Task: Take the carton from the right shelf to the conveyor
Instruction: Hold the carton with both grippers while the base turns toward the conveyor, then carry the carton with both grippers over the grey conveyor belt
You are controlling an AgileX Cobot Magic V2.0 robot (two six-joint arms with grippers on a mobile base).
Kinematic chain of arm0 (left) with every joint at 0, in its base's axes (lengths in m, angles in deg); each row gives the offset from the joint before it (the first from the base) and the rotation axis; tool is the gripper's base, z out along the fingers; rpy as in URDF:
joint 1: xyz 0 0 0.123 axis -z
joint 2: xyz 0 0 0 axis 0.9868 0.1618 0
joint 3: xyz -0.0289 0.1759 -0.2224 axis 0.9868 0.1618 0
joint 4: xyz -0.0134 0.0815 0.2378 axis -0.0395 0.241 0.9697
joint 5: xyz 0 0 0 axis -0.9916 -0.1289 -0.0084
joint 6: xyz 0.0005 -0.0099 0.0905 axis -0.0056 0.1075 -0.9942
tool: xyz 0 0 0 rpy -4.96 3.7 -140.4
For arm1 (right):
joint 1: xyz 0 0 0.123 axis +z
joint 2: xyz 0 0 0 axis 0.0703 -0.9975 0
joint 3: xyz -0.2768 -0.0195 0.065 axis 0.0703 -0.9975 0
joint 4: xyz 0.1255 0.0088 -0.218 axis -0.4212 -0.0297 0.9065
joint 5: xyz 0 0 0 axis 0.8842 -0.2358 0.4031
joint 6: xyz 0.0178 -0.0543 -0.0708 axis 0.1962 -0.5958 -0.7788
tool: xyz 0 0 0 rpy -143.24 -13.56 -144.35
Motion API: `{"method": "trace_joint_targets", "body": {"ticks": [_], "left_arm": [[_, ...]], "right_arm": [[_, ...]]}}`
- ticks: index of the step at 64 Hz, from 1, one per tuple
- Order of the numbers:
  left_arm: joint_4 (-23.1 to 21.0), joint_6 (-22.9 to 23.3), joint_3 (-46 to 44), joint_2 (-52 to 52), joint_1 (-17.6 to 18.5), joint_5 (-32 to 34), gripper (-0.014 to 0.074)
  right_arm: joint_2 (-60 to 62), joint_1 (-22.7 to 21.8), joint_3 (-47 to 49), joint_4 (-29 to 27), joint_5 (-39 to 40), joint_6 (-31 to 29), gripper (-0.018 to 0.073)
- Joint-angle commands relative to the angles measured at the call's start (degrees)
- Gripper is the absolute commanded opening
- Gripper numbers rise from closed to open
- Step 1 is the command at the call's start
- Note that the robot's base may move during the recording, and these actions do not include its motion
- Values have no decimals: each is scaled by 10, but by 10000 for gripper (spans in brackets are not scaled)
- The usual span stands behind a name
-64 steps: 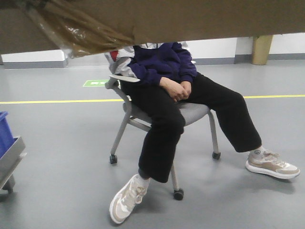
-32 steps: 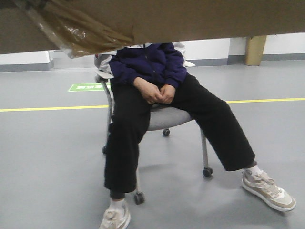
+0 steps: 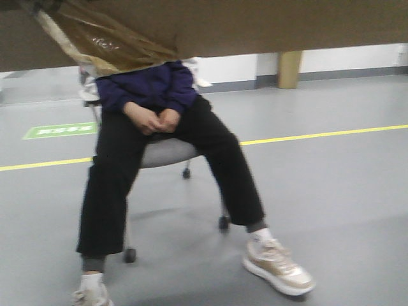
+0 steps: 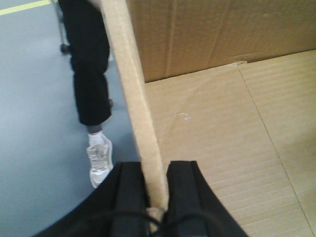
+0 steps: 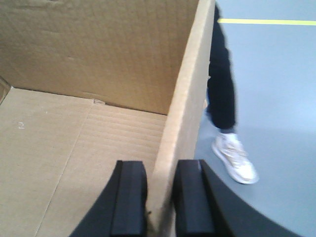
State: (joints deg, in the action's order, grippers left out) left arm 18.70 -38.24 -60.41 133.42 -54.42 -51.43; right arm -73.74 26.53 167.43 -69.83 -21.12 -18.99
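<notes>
1. Your carton (image 3: 268, 25) is held off the grey floor (image 3: 331, 191), its underside spanning the top of the front view.
2. A seated person (image 3: 153, 127) faces you beyond it.
3. Your left tool (image 4: 157, 170) pinches the carton's left wall.
4. Your right tool (image 5: 160, 170) pinches its right wall.
5. A tape wad (image 3: 108, 44) clings to the lower edge.
</notes>
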Motion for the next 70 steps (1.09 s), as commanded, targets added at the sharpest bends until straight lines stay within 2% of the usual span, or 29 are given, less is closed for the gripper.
{"method": "trace_joint_targets", "body": {"ticks": [1, 15, 53, 70], "left_arm": [[-35, -3, -4, -2, 8, 27, -18], [-31, -3, -4, -2, 8, 27, -18], [49, -3, -4, -2, 8, 27, -18], [57, -3, -4, -2, 8, 27, -18]], "right_arm": [[4, 4, 2, -29, 46, -1, -69], [4, 4, 2, -29, 50, -1, -69], [4, 4, 2, -29, 58, -1, -69], [4, 4, 2, -29, 58, -1, -69]]}}
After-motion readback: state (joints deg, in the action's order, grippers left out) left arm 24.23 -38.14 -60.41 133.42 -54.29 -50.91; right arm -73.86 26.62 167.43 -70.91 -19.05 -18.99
